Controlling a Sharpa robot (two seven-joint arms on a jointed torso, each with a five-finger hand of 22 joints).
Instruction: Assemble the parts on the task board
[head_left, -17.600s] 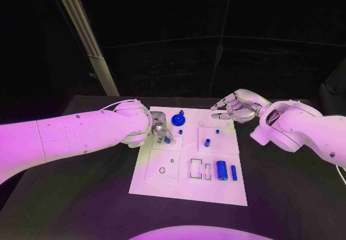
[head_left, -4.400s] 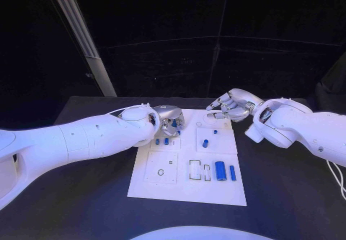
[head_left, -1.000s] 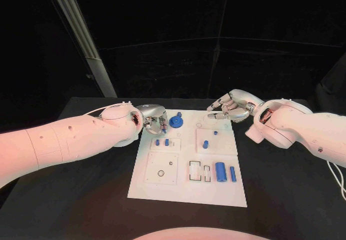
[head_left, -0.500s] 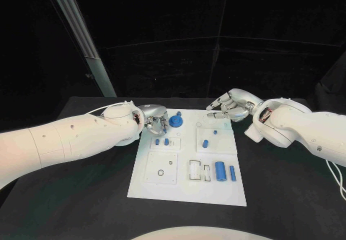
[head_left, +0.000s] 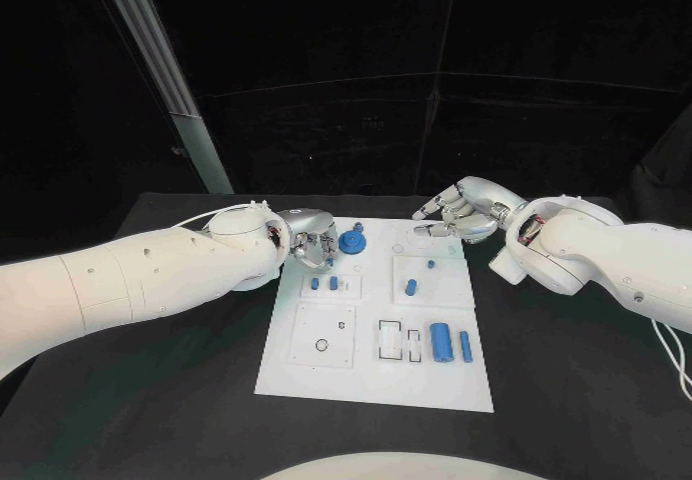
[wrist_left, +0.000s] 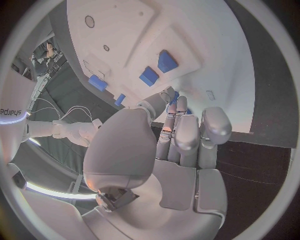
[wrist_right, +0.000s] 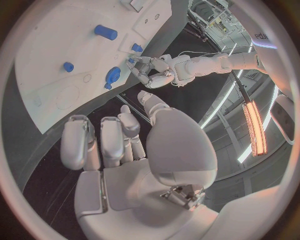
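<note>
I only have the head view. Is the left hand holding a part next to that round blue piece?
Observer: The left wrist view shows a bit of blue past the left hand and its curled fingers. I cannot tell if it is held.
Operator: Is the right hand carrying anything?
Observer: No. In the right wrist view the right hand has a bare palm and hangs over the black table beside the task board.
Operator: Is the round piece seated?
Observer: The round blue piece lies flat on the board.

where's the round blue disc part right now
In the head view the round blue disc sits at the far end of the white board, left of its middle, just beside the left hand.
</note>
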